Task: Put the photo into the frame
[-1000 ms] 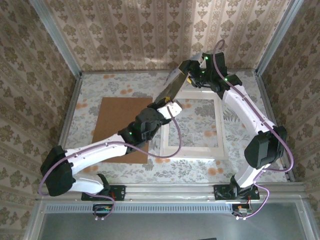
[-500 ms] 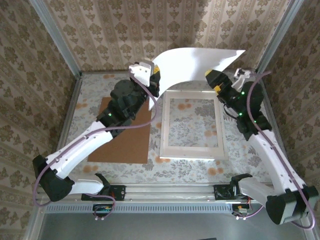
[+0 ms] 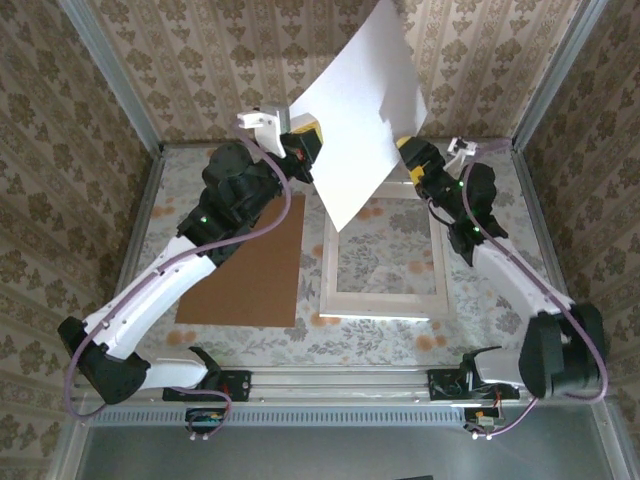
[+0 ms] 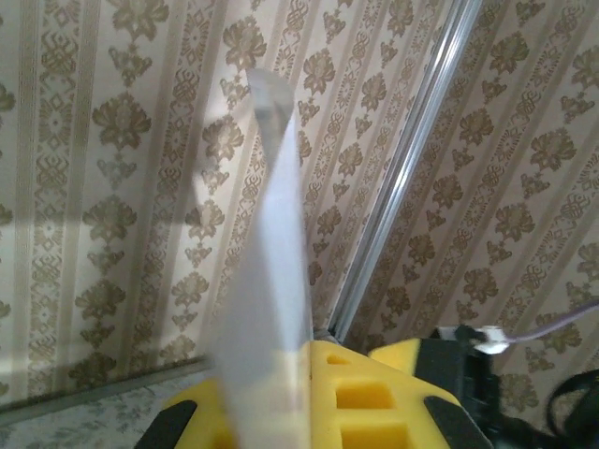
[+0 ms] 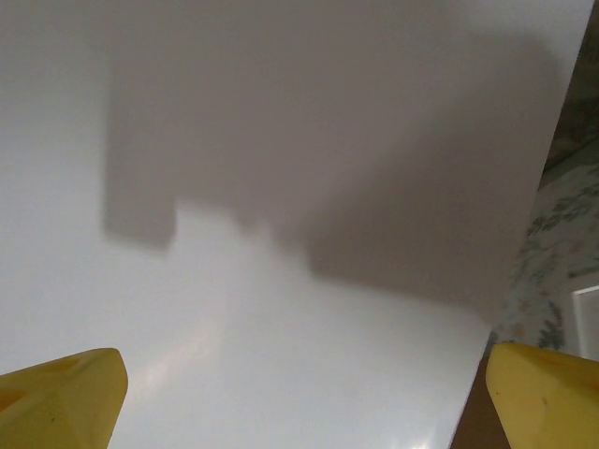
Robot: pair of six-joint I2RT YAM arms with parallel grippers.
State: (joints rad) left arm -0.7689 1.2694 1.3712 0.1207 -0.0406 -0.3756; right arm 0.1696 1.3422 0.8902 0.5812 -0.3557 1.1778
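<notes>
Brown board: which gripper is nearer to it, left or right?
Left. The left gripper, shut on the photo, hangs just past the brown board; the right gripper, open, is beyond the frame, farther right.

Damask wallpaper walls point(image 3: 200, 60), floral tabletop point(image 3: 380, 345), alu. posts point(image 3: 110, 70).

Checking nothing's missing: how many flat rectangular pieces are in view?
3. The photo, held aloft by the left gripper; the frame, flat on the table; the brown board, left of it. More may be hidden.
</notes>
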